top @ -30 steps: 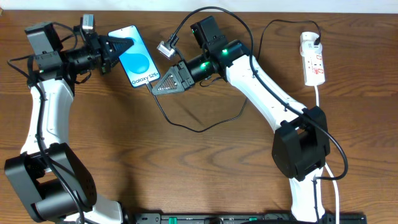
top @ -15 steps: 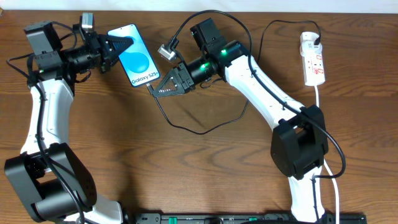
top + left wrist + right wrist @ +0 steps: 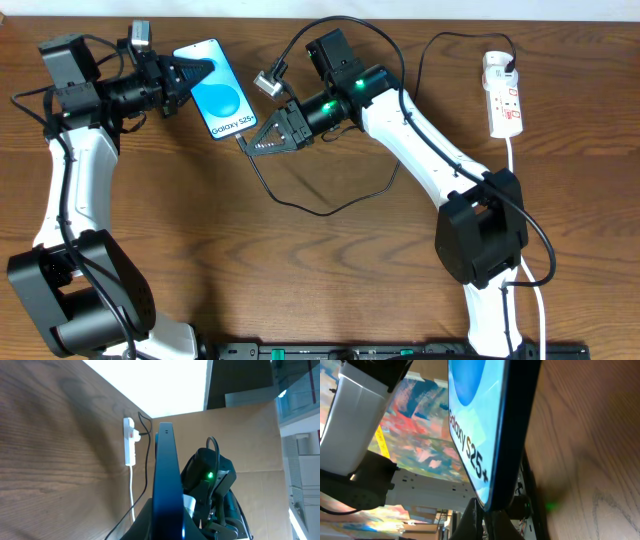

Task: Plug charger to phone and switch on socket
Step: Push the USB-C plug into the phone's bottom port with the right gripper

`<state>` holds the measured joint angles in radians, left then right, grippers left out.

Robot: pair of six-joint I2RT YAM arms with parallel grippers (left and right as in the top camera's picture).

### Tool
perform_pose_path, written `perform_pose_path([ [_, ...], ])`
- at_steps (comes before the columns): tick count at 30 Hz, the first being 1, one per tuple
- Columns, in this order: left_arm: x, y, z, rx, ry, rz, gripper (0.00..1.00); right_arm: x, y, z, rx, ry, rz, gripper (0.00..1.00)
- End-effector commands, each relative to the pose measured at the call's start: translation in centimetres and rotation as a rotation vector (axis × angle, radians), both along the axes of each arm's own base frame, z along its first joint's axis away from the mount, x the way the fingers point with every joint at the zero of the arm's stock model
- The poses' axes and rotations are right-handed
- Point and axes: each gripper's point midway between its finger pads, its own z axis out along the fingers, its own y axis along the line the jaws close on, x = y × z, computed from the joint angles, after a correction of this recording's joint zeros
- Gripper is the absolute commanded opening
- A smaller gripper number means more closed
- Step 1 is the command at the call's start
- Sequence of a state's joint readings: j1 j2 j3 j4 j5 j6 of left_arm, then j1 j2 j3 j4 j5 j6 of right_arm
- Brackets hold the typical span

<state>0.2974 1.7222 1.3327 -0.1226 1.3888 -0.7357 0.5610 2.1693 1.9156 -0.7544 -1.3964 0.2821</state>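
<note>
Two pincers are gripping: left pincer [image 3: 200,75] holds the phone [image 3: 225,100], right pincer [image 3: 246,143] holds the charger [image 3: 320,210] tip, needing straight insertion.

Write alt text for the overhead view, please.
The left gripper grips a black-framed smartphone with a blue screen while the right gripper holds a thin black cable at its lower edge. A white power strip lies at the far right.

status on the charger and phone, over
Left claw shut on blue-screened black smartphone. Right claw holds thin black charger cable at phone's bottom edge. White power strip untouched. Nothing blocking.
</note>
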Motion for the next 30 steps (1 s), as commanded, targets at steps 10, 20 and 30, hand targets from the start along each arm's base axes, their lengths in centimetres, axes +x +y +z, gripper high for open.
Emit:
perform_pose_path([
  [10,-0.6,-0.45,1.09,-0.011,-0.039,-0.039,0.08,-0.08,-0.16,-0.04,0.031,0.04,0.023,0.01],
  [20,-0.57,-0.38,1.08,-0.01,-0.039,-0.037,0.08,-0.12,-0.35,0.28,0.047,0.049,0.031,0.01],
  [30,-0.09,-0.11,0.89,0.011,-0.044,-0.009,0.07,0.2,-0.92,0.36,0.053,0.058,0.024,0.01],
])
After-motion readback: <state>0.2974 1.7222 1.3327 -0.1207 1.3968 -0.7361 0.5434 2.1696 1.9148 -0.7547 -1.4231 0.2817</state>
